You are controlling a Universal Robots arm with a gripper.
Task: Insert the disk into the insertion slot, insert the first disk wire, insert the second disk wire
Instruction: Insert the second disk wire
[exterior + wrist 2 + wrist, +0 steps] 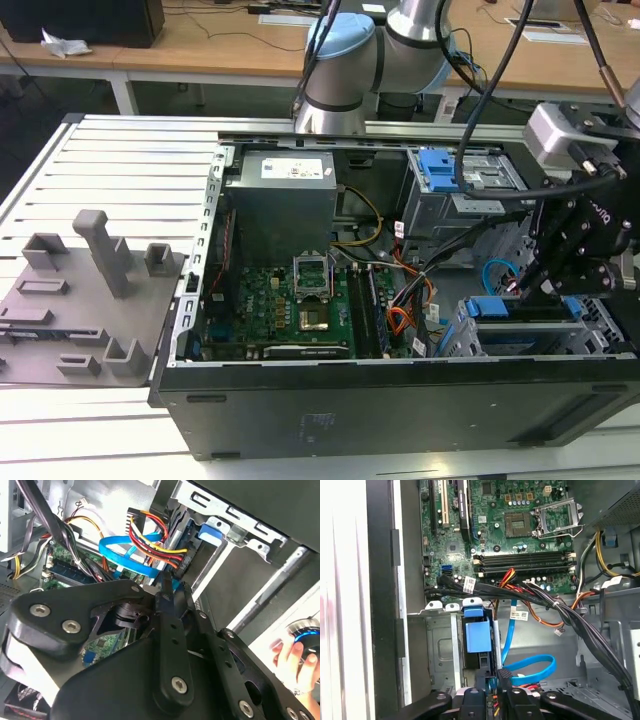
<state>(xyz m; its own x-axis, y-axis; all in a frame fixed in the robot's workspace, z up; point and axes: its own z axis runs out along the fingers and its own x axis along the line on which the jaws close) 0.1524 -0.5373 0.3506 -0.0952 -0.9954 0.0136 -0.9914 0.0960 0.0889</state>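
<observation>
The disk sits inside the insertion slot [452, 342], a low grey cage at the exterior view's lower right. Its blue carrier [497, 308] shows at the slot's mouth, and also as the blue carrier [476, 632] in the grey slot [439, 647]. My gripper [543, 287] is at the disk's end, and its fingertips [492, 694] are part open around the connector of a blue looped disk wire [532, 669]. That same blue wire [122, 555] curls beside the gripper [166, 591]. A red, yellow and black disk wire [150, 542] runs into a connector at the disk's edge.
The taller cage with a blue bracket [440, 168] stands behind the slot. The motherboard [520, 525] and a black cable bundle [560, 610] lie close by. A grey fixture plate [80, 300] sits left of the case. A person's hand [292, 655] is outside the case.
</observation>
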